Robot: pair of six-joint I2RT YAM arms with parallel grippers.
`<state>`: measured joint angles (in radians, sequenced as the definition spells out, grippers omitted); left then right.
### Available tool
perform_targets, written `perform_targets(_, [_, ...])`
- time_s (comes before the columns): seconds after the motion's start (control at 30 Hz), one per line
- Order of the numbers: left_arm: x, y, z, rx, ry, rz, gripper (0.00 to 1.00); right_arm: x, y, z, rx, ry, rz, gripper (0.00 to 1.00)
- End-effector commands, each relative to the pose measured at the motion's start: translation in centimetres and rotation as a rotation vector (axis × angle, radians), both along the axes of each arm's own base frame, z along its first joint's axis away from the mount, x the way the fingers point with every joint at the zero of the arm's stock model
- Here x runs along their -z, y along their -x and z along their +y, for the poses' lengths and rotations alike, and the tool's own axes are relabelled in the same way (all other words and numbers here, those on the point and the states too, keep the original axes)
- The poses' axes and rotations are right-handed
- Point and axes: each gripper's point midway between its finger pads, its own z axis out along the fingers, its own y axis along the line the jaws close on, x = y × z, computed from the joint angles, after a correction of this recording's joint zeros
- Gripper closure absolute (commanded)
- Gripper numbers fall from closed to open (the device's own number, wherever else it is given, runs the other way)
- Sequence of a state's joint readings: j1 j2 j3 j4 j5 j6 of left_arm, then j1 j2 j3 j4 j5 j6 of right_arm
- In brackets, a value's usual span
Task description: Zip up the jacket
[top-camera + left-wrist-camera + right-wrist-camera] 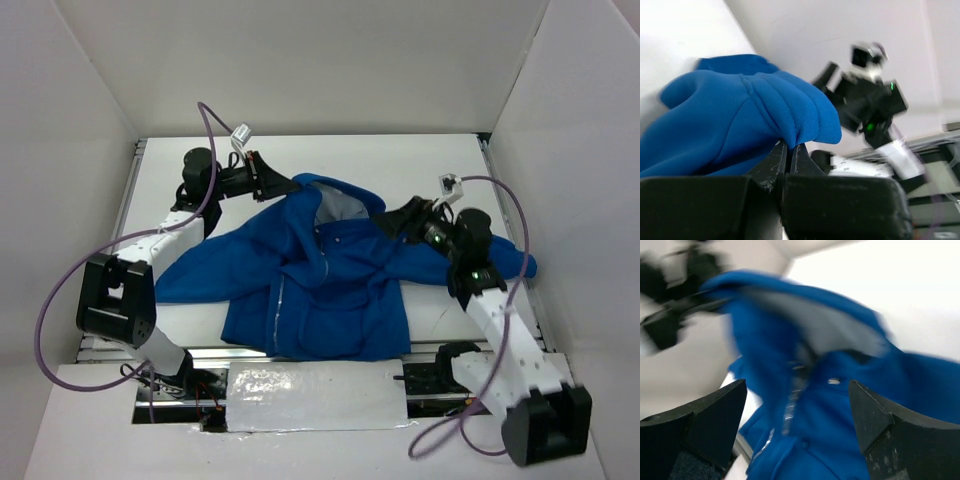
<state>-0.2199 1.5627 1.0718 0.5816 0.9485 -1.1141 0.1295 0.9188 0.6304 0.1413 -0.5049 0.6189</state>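
Looking down on the jacket [320,285], lying front-up across the middle of the white bench [420,165], collar pointing toward the far wall, hem reaching the near edge. Stretching one sleeve out toward the left arm's base and the other under the right arm, toward the right side of the bench. Gaping at the collar, showing the pale lining [340,205]. Tracing the silver zipper [281,300] down the front; not managing to tell from above how far up it is closed.

Pinching blue cloth at the left side of the collar with the left fingers [280,186]. Finding the same in the left wrist view: left fingers [771,167] pressing tight together on a stitched edge of the jacket [740,115], the cloth bunching and draping over the tips. Catching the right arm [865,107] beyond it, blurred.

Holding the right fingers [398,222] just beside the right side of the collar. Spreading the right fingers [715,422] wide in the right wrist view, gripping nothing, with the jacket [840,430] filling the space beyond them. Smearing with blur there, both the lining [840,335] and the zipper [790,407]. Not being able to tell whether these tips are touching the cloth.
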Motion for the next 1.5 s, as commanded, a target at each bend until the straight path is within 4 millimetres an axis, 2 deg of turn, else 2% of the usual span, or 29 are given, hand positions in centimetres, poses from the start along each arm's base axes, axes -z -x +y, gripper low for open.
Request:
perform_targets(0.0, [-3.1, 1.1, -0.3, 0.083, 0.127, -0.029, 1.00, -4.3, 4.7, 2.2, -0.145, 0.035, -0.302, 0.11])
perform_targets(0.03, [-4.0, 1.6, -0.4, 0.114, 0.156, -0.102, 1.00, -4.4, 5.2, 2.2, -0.139, 0.038, -0.317, 0.11])
perform_targets(0.07, [-4.4, 1.8, -0.6, 0.130, 0.179, -0.080, 1.00, -4.1, 6.1, 2.6, -0.160, 0.040, -0.324, 0.11])
perform_targets(0.1, [-5.0, 2.1, -0.7, 0.144, 0.191, -0.119, 1.00, -3.8, 6.8, 3.5, -0.203, 0.040, -0.320, 0.13])
perform_targets(0.13, [-4.8, 2.0, -0.8, 0.149, 0.192, -0.112, 1.00, -3.4, 7.0, 4.0, -0.226, 0.045, -0.306, 0.14])
perform_targets(0.23, [-4.8, 1.8, -1.4, 0.140, 0.174, -0.105, 1.00, -1.3, 6.5, 6.4, -0.322, 0.064, -0.198, 0.14])
perform_targets(0.27, [-4.7, 1.7, -1.5, 0.135, 0.166, -0.107, 1.00, 0.4, 5.7, 7.1, -0.345, 0.070, -0.137, 0.14])
perform_targets(0.37, [-4.7, 1.7, -1.9, 0.131, 0.142, -0.125, 1.00, 1.2, 4.5, 8.9, -0.418, 0.020, -0.129, 0.13])
perform_targets(0.5, [-5.0, 2.2, -2.2, 0.156, 0.149, -0.132, 1.00, 1.8, 3.9, 10.8, -0.521, 0.017, -0.157, 0.10])
perform_targets(0.73, [-5.4, 3.1, -2.2, 0.200, 0.175, -0.146, 1.00, 2.1, 2.6, 13.9, -0.667, -0.001, -0.168, 0.10])
perform_targets(0.83, [-5.5, 3.1, -2.2, 0.203, 0.173, -0.151, 1.00, 2.9, 2.5, 15.1, -0.717, -0.024, -0.137, 0.11])
perform_targets(0.93, [-5.8, 3.2, -2.2, 0.212, 0.176, -0.162, 1.00, 2.9, 2.6, 16.5, -0.767, -0.051, -0.145, 0.13])
perform_targets(1.0, [-6.0, 3.3, -2.2, 0.221, 0.181, -0.161, 1.00, 2.8, 2.6, 17.0, -0.777, -0.061, -0.148, 0.25])
perform_targets(1.03, [-6.1, 3.5, -2.2, 0.229, 0.179, -0.167, 1.00, 2.8, 2.6, 17.0, -0.778, -0.063, -0.147, 0.36])
perform_targets(1.07, [-6.1, 3.4, -2.2, 0.229, 0.177, -0.168, 1.00, 2.7, 2.6, 16.9, -0.770, -0.067, -0.147, 0.62])
perform_targets(1.17, [-5.7, 2.7, -1.8, 0.203, 0.149, -0.166, 1.00, 2.4, 3.1, 16.3, -0.730, -0.050, -0.160, 0.96])
perform_targets(1.2, [-5.6, 2.3, -1.4, 0.185, 0.136, -0.171, 1.00, 2.3, 3.1, 16.0, -0.712, -0.043, -0.165, 0.99])
perform_targets(1.27, [-3.8, 0.1, -0.8, 0.105, 0.066, -0.124, 1.00, 1.9, 3.0, 15.0, -0.629, -0.010, -0.170, 1.00])
perform_targets(1.33, [-2.4, -1.7, -0.2, 0.017, -0.041, -0.177, 0.70, 1.0, 2.9, 14.1, -0.556, 0.009, -0.155, 1.00])
perform_targets(1.37, [-1.0, -3.2, 0.4, -0.084, -0.122, -0.065, 0.54, 0.5, 2.5, 13.7, -0.517, 0.014, -0.153, 1.00])
perform_targets(1.4, [-1.7, -3.6, 0.6, -0.123, -0.183, -0.135, 0.32, -0.2, 1.5, 12.9, -0.412, 0.014, -0.121, 1.00])
perform_targets(1.47, [-1.5, -4.6, 1.3, -0.238, -0.267, -0.130, 0.23, -1.1, 0.4, 12.0, -0.306, 0.013, -0.088, 1.00])
